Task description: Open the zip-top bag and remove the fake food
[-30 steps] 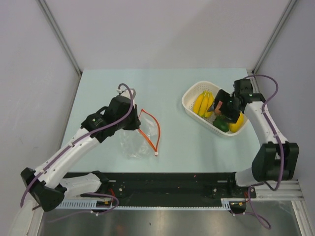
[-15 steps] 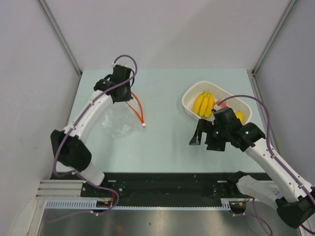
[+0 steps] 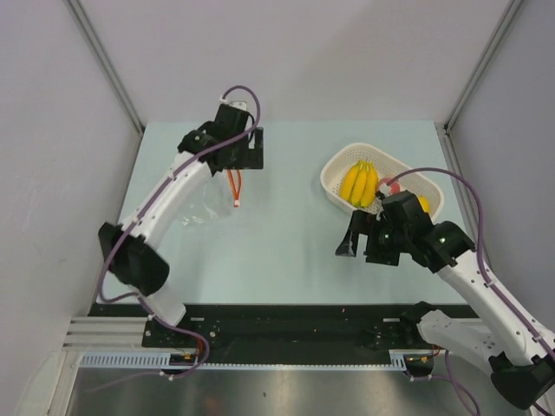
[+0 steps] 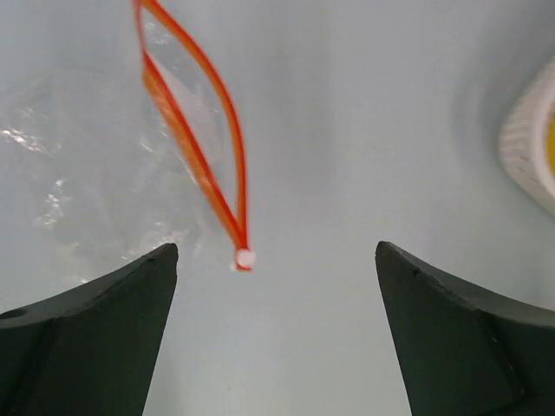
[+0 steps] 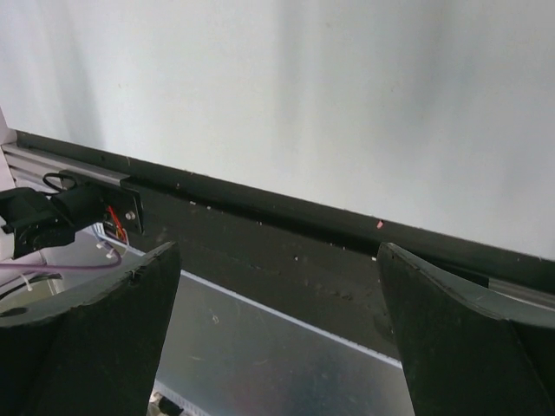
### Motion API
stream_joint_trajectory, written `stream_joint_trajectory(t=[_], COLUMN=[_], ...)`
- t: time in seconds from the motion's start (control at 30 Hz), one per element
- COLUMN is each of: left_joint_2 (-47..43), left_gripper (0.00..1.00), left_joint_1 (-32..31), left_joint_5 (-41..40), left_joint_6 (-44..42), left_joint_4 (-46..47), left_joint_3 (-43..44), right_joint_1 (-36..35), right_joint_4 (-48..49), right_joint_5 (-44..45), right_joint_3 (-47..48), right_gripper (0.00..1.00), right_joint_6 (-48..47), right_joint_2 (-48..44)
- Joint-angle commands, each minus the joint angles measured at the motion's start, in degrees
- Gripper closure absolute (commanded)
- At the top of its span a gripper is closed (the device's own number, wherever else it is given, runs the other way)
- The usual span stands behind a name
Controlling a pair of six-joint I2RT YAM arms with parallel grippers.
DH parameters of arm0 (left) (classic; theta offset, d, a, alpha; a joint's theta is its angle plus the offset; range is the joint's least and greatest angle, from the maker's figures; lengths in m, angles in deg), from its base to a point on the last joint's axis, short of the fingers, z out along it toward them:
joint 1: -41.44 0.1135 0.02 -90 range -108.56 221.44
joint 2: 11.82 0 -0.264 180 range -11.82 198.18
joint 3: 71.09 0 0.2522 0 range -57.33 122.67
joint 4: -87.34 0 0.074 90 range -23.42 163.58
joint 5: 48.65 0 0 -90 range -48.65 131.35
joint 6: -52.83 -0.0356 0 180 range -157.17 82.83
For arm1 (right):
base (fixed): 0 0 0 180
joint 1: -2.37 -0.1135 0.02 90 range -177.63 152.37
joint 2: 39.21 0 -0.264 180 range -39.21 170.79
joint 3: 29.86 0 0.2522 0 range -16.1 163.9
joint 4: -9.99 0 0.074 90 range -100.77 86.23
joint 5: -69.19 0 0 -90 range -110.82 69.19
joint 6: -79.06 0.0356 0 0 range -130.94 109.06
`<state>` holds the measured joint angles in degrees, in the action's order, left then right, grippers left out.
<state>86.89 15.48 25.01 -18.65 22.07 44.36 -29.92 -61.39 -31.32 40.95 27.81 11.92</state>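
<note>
Left jaws stand wide and empty, the zip-top bag (image 4: pixel 95 165) flat on the surface (image 4: pixel 364 121) just ahead of them, red zip strip (image 4: pixel 227 156) gaping. Right jaws, equally wide and empty, face away from the fake food (image 3: pixel 358 183) in the basket (image 3: pixel 328 182).

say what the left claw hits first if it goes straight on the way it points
Likely the bag's red zip end, lying just left of centre between the open left claw's fingers; otherwise the bare table. Depth is unclear.
</note>
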Motion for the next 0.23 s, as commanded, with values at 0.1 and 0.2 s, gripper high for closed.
stream_joint_trajectory(t=[0.1,0.2], left_joint_2=[-27.9,-41.7], left_gripper=[0.00,0.01], left_joint_1=[-18.3,-24.5], left_joint_5=[11.2,13.8], left_joint_6=[14.1,22.8], left_joint_4=[13.8,27.9], left_joint_3=[-25.7,-41.8], right_joint_1=[-0.3,-0.3], right_joint_4=[13.1,21.8], right_joint_5=[-2.3,-6.7], right_joint_3=[-0.1,-0.3], right_gripper=[0.00,0.00], right_joint_6=[-4.0,-3.2], right_joint_2=[4.6,4.6])
